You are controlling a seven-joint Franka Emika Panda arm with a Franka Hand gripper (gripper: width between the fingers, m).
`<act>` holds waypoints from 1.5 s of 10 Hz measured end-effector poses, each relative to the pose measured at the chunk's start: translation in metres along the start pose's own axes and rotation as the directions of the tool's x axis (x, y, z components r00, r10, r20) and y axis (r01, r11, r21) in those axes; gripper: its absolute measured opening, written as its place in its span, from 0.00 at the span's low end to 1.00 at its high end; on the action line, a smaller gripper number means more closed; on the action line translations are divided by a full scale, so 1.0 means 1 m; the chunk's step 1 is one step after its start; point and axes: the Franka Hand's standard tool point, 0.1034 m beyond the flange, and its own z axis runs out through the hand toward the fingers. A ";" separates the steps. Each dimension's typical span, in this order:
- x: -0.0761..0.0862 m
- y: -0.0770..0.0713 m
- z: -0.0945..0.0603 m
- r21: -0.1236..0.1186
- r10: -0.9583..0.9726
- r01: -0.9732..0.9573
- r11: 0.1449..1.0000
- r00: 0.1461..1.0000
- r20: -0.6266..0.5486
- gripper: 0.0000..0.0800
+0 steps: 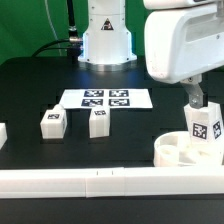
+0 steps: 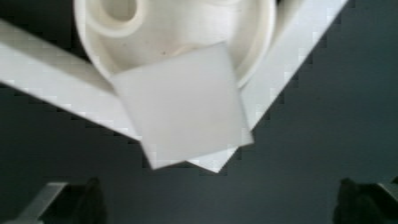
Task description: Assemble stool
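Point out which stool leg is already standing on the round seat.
The leg at the exterior view's right, upright on the seat. The other two legs stand on the table by the marker board.

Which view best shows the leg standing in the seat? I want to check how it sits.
The exterior view: the leg stands upright in the seat. The wrist view shows only its blank face.

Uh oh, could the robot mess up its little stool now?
Maybe. The leg standing in the round seat looks tilted in the wrist view, so it might topple or sit crooked. The gripper hangs right above it with its jaws open; a small bump could knock it. Two more legs wait on the table.
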 end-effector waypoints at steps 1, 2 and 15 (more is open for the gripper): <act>0.000 0.000 0.003 -0.001 -0.002 0.002 1.000 1.000 0.000 0.81; -0.001 0.003 0.007 -0.005 -0.007 0.007 1.000 1.000 -0.002 0.81; -0.014 0.013 0.026 -0.003 0.039 -0.039 0.999 0.999 0.013 0.42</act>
